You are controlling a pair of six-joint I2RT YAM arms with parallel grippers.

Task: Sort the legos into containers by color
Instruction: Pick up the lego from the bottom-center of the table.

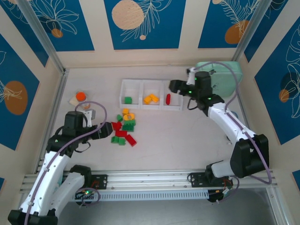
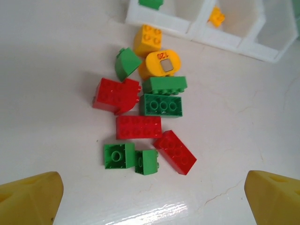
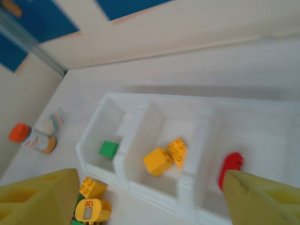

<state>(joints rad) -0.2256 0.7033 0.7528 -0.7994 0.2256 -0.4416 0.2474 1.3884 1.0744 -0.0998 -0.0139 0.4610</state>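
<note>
Facing the legos [image 2: 150, 117] heaped at the middle of the table [image 1: 187, 136], just ahead toward its far edge, with the left end effector [image 2: 150, 197] spread wide; hovering the right end effector [image 1: 174, 87], likewise wide, farther off over the containers [image 1: 142, 80]

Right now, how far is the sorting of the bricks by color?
Done: the tray holds one green brick, two yellow bricks and one red brick, each color in its own compartment. In hand: nothing; the left claw and right claw are both open. Left: about ten bricks in the loose pile.
</note>
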